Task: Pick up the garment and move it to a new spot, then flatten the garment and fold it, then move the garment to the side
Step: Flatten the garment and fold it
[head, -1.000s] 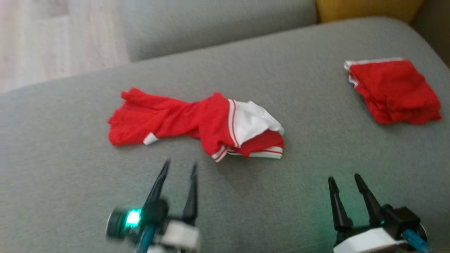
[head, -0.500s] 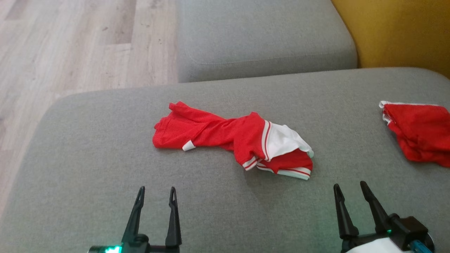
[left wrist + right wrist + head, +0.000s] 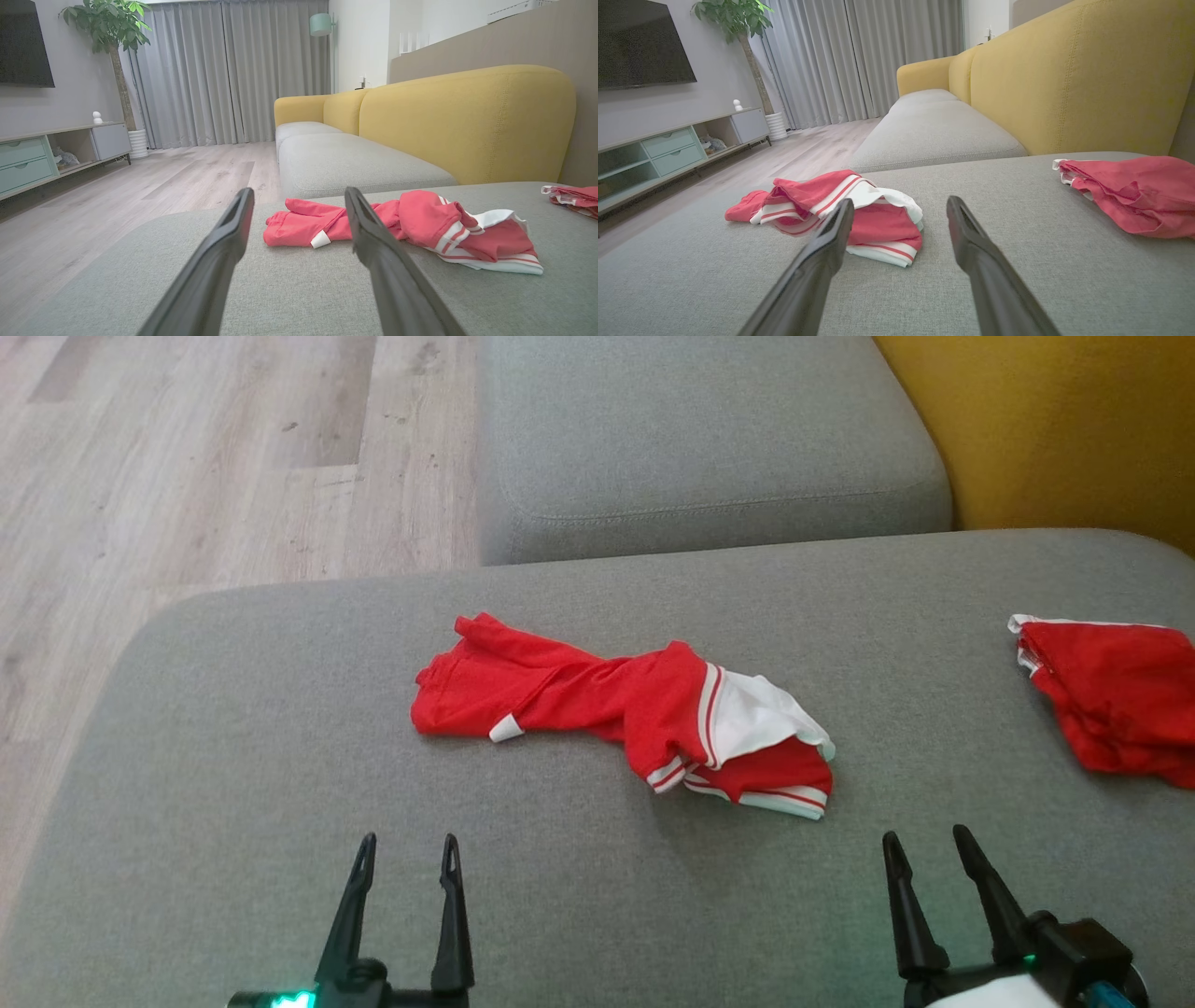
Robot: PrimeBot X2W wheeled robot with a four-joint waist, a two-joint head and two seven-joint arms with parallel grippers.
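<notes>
Two grey cushions make up the sofa in my head view: the near cushion [image 3: 233, 775] carries the work and the far cushion [image 3: 700, 448] sits at twelve o'clock. Over the last second my head camera has swung and settled. The whole picture shifted, yet the garment [image 3: 597, 695] lies as it lay on the fabric, so I judge nothing is picked up and the first step is only now ready to begin. I count two red pieces: that crumpled red-and-white garment at the near cushion's centre, and a folded red piece [image 3: 1120, 709] at three o'clock, well apart. Two pincers, both spread and empty: left pincer [image 3: 408, 845] at seven o'clock, right pincer [image 3: 924, 840] at five, both short of the cloth.
</notes>
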